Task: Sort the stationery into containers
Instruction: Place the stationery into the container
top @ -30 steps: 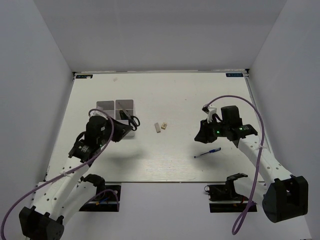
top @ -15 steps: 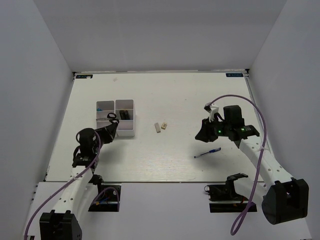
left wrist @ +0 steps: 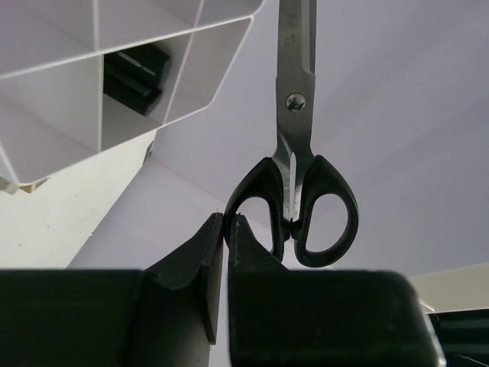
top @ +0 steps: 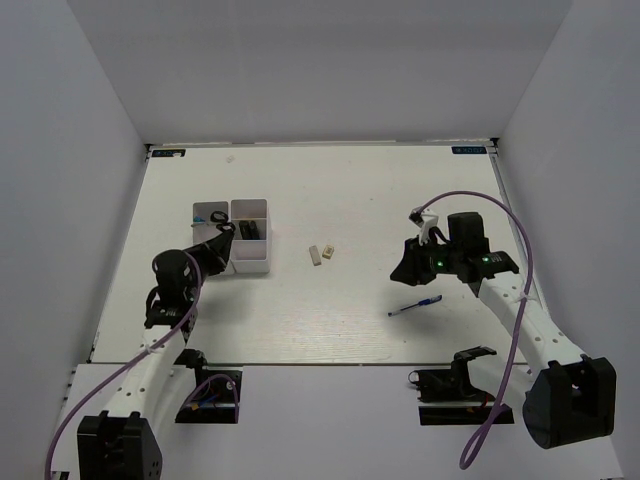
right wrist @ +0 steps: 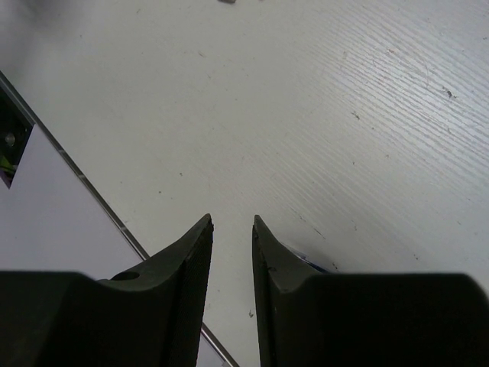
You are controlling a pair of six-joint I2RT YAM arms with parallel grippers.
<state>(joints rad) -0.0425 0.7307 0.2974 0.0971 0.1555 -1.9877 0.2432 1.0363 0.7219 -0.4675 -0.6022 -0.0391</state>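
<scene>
"Checking the left side first: what did its tool have?"

"My left tool (left wrist: pixel 227 227) was pinched nearly closed on one black handle loop of the scissors (left wrist: pixel 295 115). Their blades pointed toward the top of the wrist camera's picture. The white tray (left wrist: pixel 200 65) sat just beside them, on that camera's left. From overhead I saw the tool at the tray's near left side."

"Anything in the tray?"

"A black-capped item (top: pixel 250 228) lay in the right-hand compartment. A blue-green thing (top: pixel 207 215) sat in the far left one; I couldn't tell what it was."

"And the right?"

"My right tool (right wrist: pixel 232 225) stood slightly parted with nothing between its fingers, hanging over bare bench (right wrist: pixel 344 115). The blue pen (top: pixel 416 304) lay on the bench just on the near side of it, not touched. Two small pale blocks (top: pixel 316 254) lay side by side at mid-bench, between the tray and my right arm, well apart from both tools."
</scene>
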